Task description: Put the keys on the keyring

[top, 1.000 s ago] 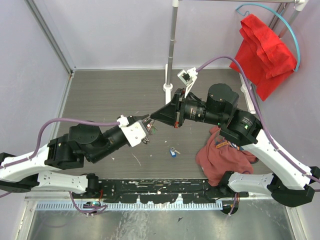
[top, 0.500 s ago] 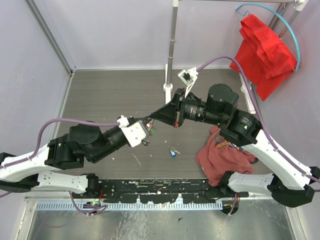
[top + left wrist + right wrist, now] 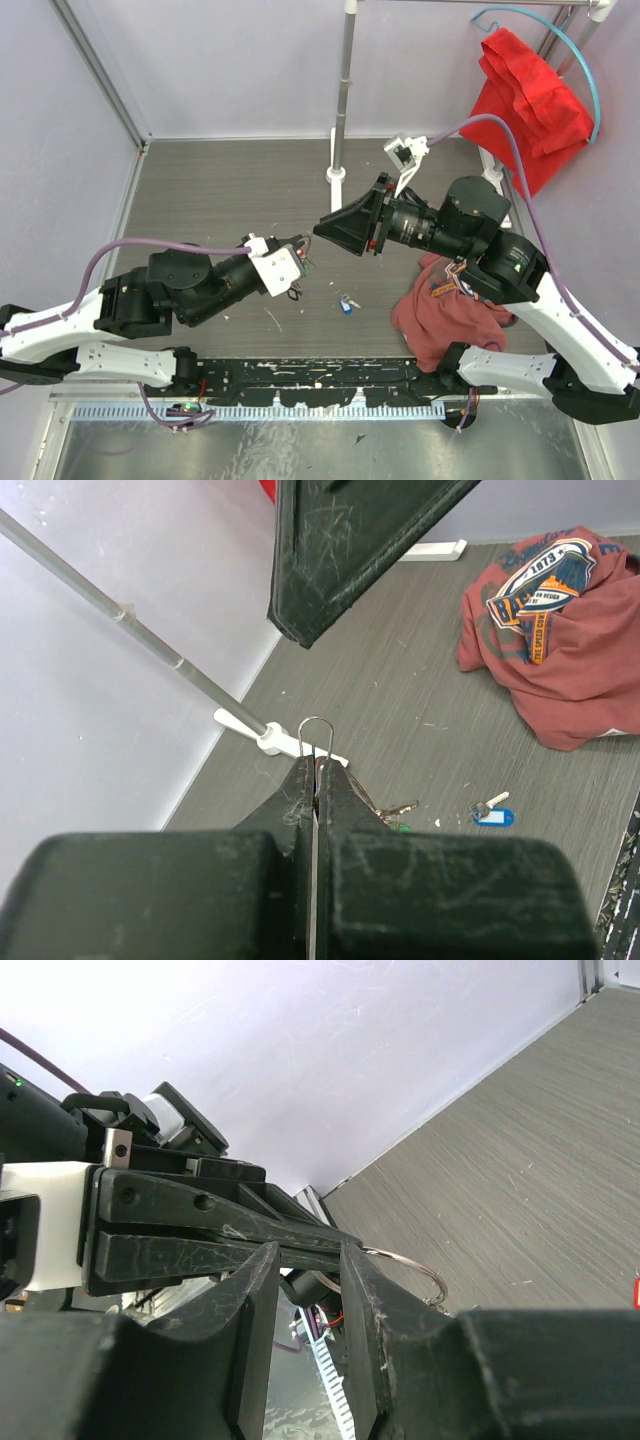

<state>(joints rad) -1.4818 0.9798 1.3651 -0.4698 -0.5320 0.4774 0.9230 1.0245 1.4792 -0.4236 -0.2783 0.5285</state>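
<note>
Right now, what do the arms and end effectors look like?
Left arm and right arm: white links, black joints, a purple cable each. Left end effector and right end effector: black, scuffed, tapered fingers.

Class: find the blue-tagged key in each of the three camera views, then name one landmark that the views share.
Top external: the blue-tagged key sits just below centre, left of the maroon T-shirt.
Left wrist: lower right, below and left of the maroon T-shirt.
Right wrist: not in it.
Shared landmark: the left gripper, shut on the keyring, shows in all three views.
</note>
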